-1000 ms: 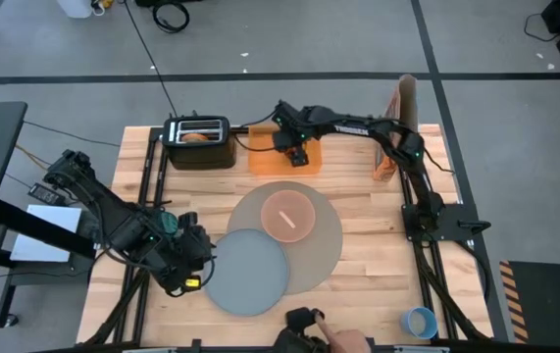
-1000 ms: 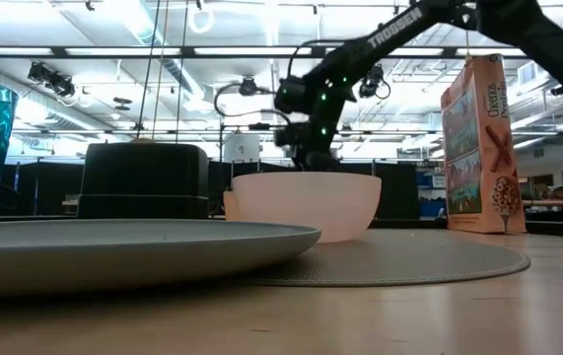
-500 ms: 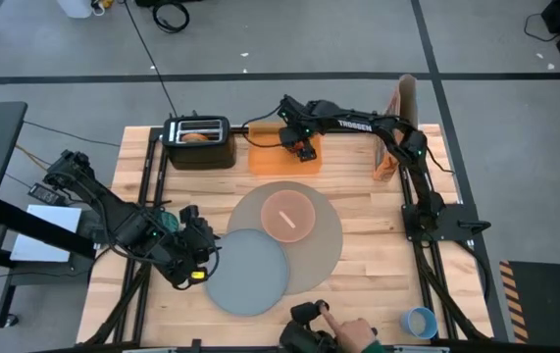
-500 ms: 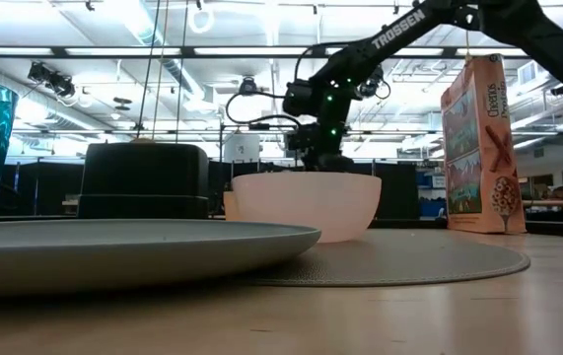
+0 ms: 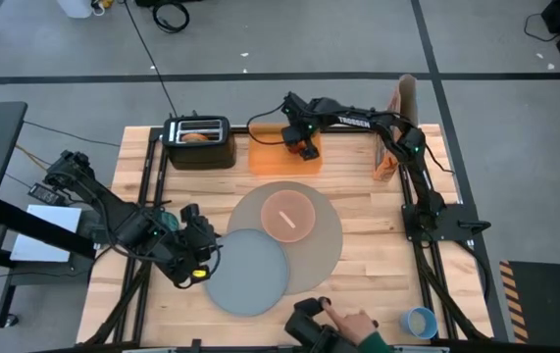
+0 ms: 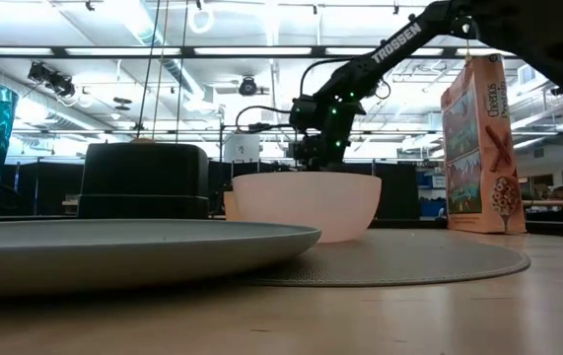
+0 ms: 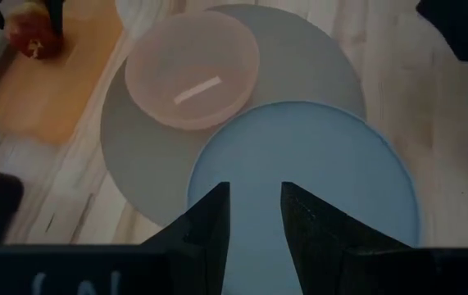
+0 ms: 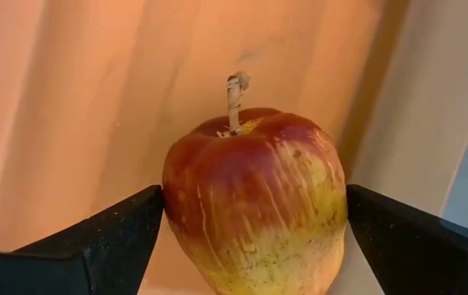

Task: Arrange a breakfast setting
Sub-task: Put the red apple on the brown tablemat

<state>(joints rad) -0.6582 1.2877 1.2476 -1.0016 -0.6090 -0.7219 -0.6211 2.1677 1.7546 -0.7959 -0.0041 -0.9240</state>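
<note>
From above, the right gripper (image 5: 306,149) is down over the orange tray (image 5: 270,159) at the far side of the table, just beside the black toaster (image 5: 200,142). The left gripper (image 5: 204,257) hangs at the near-left edge of the grey plate (image 5: 248,272), which overlaps the taupe mat (image 5: 309,240). The pink bowl (image 5: 288,215) sits on that mat with a short pale strip showing at its bottom. A small blue cup (image 5: 419,321) stands well apart at the near right corner, and a person's hand (image 5: 350,324) reaches in at the near edge.

At table height, the right arm comes down behind the bowl (image 6: 306,204); a cereal box (image 6: 481,143) stands to the right.

The left wrist view shows its fingers (image 7: 211,220) narrowly parted over the plate (image 7: 299,176), holding nothing.

The right wrist view shows the red apple (image 8: 254,198) upright on the tray, stem up, squarely between fingers (image 8: 106,233) spread wide and not yet pressing it. It looks firm, smooth and round, so likely to slip or roll; I would grip it across its widest middle.

Compared with a second earlier, the right gripper has shifted slightly along the tray and spread its fingers wider, the left has crept nearer the plate, and the person's hand has reached farther in.
</note>
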